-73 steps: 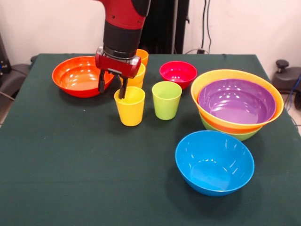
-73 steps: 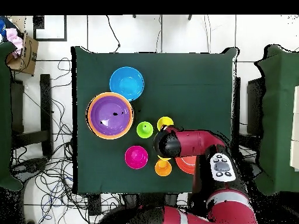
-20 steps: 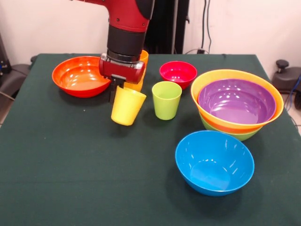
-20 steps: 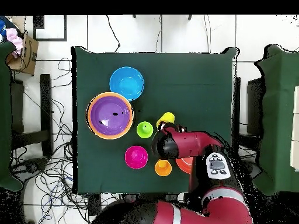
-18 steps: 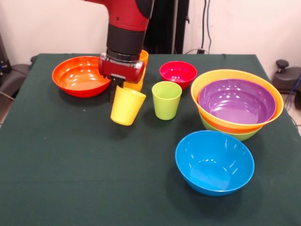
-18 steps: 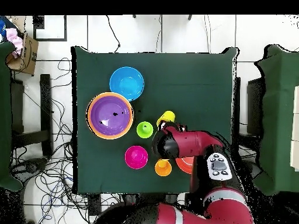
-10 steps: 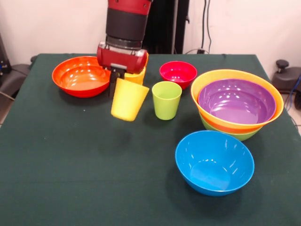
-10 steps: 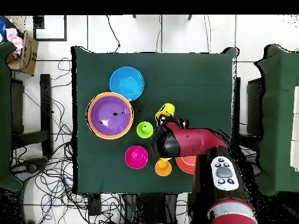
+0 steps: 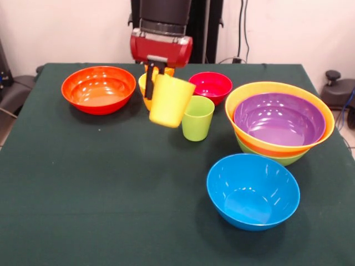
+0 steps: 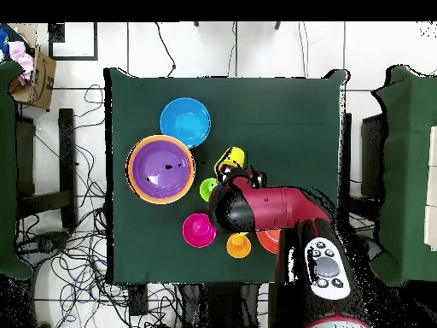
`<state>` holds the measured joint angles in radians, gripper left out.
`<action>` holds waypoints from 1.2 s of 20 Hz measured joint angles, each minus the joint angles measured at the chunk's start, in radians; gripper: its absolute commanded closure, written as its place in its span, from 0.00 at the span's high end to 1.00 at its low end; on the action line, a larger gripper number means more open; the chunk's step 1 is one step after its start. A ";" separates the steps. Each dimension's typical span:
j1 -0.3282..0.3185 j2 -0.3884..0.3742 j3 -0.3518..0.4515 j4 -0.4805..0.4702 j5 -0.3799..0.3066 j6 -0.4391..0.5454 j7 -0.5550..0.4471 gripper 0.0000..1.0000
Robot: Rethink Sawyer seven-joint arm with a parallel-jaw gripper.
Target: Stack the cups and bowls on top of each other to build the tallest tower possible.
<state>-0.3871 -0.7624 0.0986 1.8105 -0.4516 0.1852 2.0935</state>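
The hand (image 9: 153, 77) pinched the rim of the yellow cup (image 9: 170, 101), one finger inside, one outside. The cup hung tilted, clear of the desk (image 9: 100, 183), in front of the green cup (image 9: 198, 117). Behind stood a second yellow cup (image 9: 143, 86), the magenta bowl (image 9: 210, 87) and the red-orange bowl (image 9: 99, 89). The tower (image 9: 280, 122), purple in orange in green, sat apart; the blue bowl (image 9: 253, 191) lay nearer the camera.

A table covered in dark green cloth (image 9: 83, 194) stands on a pale tiled floor (image 10: 256, 51). Black cables (image 10: 60, 248) trail beside it. A cardboard box (image 10: 34, 81) sits nearby.
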 measured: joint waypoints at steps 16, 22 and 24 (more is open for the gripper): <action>-0.041 -0.113 0.119 0.041 0.093 0.156 0.000 0.00; -0.029 -0.140 0.128 0.044 0.116 0.186 0.000 0.00; -0.018 -0.147 0.128 0.044 0.123 0.191 0.000 0.00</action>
<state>-0.4050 -0.9095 0.2270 1.8548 -0.3286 0.3763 2.0935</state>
